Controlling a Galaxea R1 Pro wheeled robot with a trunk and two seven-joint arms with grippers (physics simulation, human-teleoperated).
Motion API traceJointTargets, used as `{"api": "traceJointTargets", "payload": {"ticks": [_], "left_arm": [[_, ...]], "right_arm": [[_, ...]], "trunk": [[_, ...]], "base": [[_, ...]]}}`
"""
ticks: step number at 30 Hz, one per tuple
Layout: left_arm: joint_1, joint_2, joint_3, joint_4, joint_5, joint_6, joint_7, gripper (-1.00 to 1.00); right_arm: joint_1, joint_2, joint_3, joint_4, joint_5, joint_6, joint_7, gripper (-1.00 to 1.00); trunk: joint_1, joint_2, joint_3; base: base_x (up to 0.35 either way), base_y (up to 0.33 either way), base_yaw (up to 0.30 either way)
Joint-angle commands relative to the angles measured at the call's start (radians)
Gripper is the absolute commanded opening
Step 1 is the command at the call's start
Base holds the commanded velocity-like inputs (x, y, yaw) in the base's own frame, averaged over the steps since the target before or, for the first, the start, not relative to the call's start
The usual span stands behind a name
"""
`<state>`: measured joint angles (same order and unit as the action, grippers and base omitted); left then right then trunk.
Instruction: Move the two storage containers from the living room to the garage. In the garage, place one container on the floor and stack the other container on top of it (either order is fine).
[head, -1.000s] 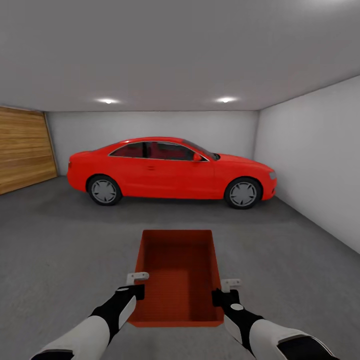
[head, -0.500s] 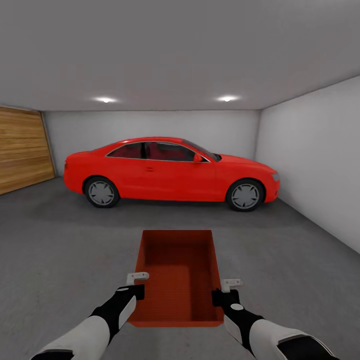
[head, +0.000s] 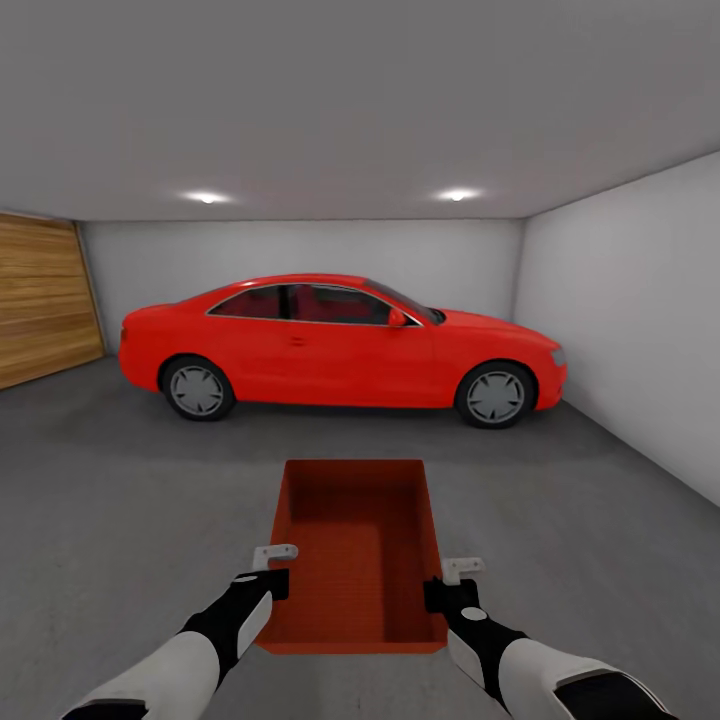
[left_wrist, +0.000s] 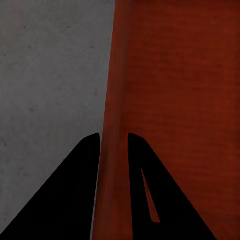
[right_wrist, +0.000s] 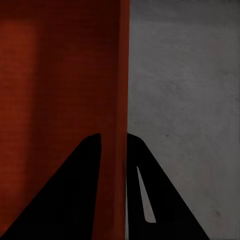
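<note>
Garage floor (head: 120, 500) below; left gripper (left_wrist: 114, 142), right gripper (right_wrist: 114, 140) clamp container (head: 355, 540) side walls, arms forward.

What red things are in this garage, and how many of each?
Orange-red storage container, held by the left pincer and right pincer: 1
Red car: 1
Total: 2

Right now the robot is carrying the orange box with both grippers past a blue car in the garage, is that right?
Almost: the car is red, not blue, as the head view shows. The rest holds: the left gripper and right gripper each clamp a side wall of the orange box.
</note>
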<state>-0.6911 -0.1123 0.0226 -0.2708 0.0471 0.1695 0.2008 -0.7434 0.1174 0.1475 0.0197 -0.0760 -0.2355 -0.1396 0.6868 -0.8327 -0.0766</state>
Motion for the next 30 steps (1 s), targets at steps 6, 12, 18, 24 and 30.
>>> {"api": "traceJointTargets", "payload": {"ticks": [6,12,18,24,30], "left_arm": [[-0.001,0.011,0.026,-0.005,-0.019,-0.094,0.069,-1.00],[-0.001,0.010,0.026,-0.005,-0.019,-0.094,0.069,-1.00],[-0.001,0.010,0.026,-0.005,-0.019,-0.094,0.069,-1.00],[-0.001,0.010,0.026,-0.005,-0.019,-0.094,0.069,-1.00],[-0.001,0.010,0.028,-0.005,-0.019,-0.094,0.069,-1.00]], "right_arm": [[-0.001,0.001,-0.032,0.002,0.010,-0.001,0.005,-1.00],[-0.001,0.001,-0.032,0.002,0.010,-0.001,0.000,-1.00],[-0.001,0.001,-0.032,0.002,0.010,-0.002,0.000,-1.00],[-0.001,0.001,-0.032,0.002,0.010,-0.001,0.001,-1.00],[-0.001,0.001,-0.032,0.002,0.010,-0.001,0.003,-1.00]], "trunk": [[0.001,-0.001,-0.002],[0.001,-0.001,-0.002],[0.001,-0.001,-0.002],[0.001,-0.001,-0.002],[0.001,-0.001,-0.002]], "base": [[0.321,0.000,-0.004],[0.321,0.000,-0.145],[0.321,0.000,-0.265],[0.321,0.001,-0.282],[0.320,0.108,-0.284]]}}
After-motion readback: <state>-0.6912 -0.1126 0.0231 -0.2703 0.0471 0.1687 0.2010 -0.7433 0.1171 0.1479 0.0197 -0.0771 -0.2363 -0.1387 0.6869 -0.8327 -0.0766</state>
